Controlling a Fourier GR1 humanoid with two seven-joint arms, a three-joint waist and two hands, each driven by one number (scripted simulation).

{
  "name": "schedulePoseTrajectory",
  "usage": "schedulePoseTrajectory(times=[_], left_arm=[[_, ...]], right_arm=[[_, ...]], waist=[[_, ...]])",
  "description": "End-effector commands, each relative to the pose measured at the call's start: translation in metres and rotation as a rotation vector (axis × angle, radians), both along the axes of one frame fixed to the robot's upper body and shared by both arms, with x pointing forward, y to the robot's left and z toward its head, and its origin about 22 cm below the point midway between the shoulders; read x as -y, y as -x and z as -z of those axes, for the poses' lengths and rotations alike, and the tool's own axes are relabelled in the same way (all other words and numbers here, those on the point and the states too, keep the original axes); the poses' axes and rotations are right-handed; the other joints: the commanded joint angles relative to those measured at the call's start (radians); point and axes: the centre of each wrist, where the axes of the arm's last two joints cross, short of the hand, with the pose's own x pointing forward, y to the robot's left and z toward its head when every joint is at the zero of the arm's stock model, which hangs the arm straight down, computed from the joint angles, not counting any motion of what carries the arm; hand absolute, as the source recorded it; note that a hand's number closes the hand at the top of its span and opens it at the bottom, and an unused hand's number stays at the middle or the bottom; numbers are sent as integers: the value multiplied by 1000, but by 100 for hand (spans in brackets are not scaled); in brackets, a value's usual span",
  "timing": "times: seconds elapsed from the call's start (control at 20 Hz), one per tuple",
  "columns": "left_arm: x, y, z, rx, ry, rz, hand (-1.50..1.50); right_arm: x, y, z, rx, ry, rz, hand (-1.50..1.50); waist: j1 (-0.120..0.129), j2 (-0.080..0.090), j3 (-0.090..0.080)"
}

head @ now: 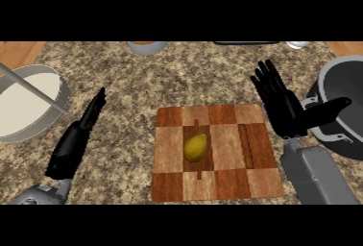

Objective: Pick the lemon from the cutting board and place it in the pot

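A yellow lemon (196, 147) lies near the middle of the checkered wooden cutting board (234, 185). My right hand (285, 109) hovers open just off the board's upper right corner, fingers straight and pointing away, thumb stretched toward the dark grey pot (339, 77) at the right edge. The pot is cut off by the frame and one of its light handles (333, 132) shows beside my thumb. My left hand (79, 137) stays open to the left of the board, seen edge-on with fingers pointing up. Neither hand touches the lemon.
A pale saucepan (28, 103) with a long handle sits at the left edge on the speckled granite counter (184, 77). A small bowl (147, 46) and other items line the far edge. Wooden surface shows at both top corners.
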Motion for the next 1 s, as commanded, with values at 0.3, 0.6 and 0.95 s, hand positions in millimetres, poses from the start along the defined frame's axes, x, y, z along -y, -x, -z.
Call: schedulePoseTrajectory(times=[0.3,0.6,0.95], left_arm=[[-19,-24,-27,67,225,-178,0],[-28,-35,-30,64,361,-221,0],[-29,-45,-36,62,349,-208,0]], right_arm=[[96,1,-93,262,754,4,150],[75,59,-16,436,777,81,-150],[63,91,-31,407,1025,16,-150]], waist=[[-25,-2,-60],[-22,13,-18],[-2,15,-18]])
